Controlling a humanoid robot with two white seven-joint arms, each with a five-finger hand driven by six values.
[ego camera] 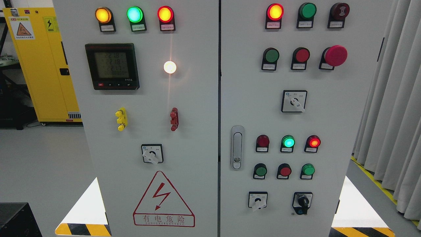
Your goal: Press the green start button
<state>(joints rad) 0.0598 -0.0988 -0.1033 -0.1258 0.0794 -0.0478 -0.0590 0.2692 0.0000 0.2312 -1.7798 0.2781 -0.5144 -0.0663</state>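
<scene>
Head view shows grey control cabinet [197, 131], two doors w/ lamps, switches. Green start button [272, 55] sits upper right door, left of red button [302, 55] and red mushroom stop [335, 55]. Neither hand visible; finger state can't be told.

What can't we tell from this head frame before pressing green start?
- Button labels: print too small to read, so which green button is start is unclear; others sit at and.
- Meter digits: dim, partly unreadable.
- Both hands: out of view.
- Cabinet base: cut off by the bottom edge.
</scene>
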